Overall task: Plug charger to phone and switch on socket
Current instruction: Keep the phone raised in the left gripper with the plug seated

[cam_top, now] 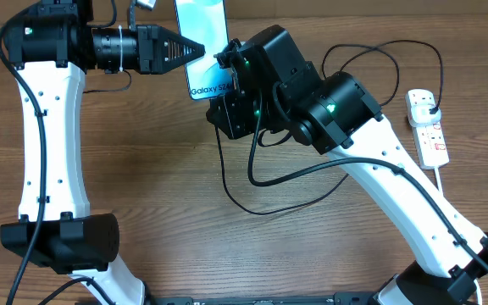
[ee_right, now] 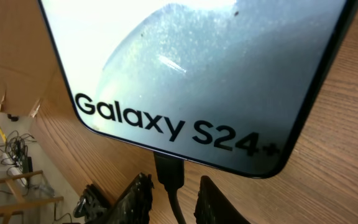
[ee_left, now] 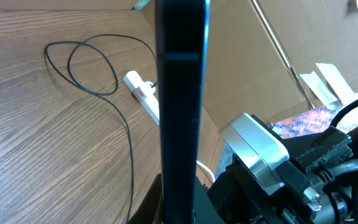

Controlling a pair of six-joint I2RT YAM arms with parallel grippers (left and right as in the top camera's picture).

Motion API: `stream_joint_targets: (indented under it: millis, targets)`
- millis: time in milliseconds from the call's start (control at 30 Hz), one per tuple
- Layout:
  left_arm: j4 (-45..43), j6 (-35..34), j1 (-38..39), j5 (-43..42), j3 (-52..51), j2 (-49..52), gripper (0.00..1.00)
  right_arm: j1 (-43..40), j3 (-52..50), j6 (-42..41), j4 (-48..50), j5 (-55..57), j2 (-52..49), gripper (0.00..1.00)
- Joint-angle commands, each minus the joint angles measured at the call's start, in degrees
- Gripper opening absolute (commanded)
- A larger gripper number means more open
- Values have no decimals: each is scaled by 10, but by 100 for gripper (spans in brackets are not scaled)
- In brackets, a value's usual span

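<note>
The phone [cam_top: 203, 42] has a light-blue "Galaxy S24+" screen and is held off the table at the back. My left gripper [cam_top: 195, 49] is shut on its side edge; in the left wrist view the phone [ee_left: 180, 112] shows edge-on between the jaws [ee_left: 179, 214]. The charger connector [ee_right: 168, 171] sits in the phone's [ee_right: 191, 74] bottom port. My right gripper [ee_right: 174, 202] is open, with a finger on each side of the cable and a gap to it. The black cable [cam_top: 252, 196] loops over the table to the socket [cam_top: 428, 127], where its plug [cam_top: 430, 105] sits.
A cardboard wall [ee_left: 247, 68] stands behind the table. The socket also shows in the left wrist view [ee_left: 143, 93], beside cable loops [ee_left: 98, 68]. The socket's thick white lead [cam_top: 443, 182] runs toward the right arm's base.
</note>
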State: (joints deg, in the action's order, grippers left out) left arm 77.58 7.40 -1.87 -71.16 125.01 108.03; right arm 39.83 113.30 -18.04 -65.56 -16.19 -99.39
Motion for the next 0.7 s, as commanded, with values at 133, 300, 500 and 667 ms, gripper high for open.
stream_joint_targets:
  millis: [133,300,500,667]
  targets:
    - [-4,-19,4,-33,3,-5,4,0,18,-8,2,2,-6,22]
    - [-3,-19,4,-33,3,-5,4,0,18,-15,1,2,-6,17]
    - [-4,-23,4,-33,3,-5,4,0,18,-15,-10,2,-6,16]
    - [-4,-37,4,-33,3,-5,4,0,18,-15,-9,2,-6,13]
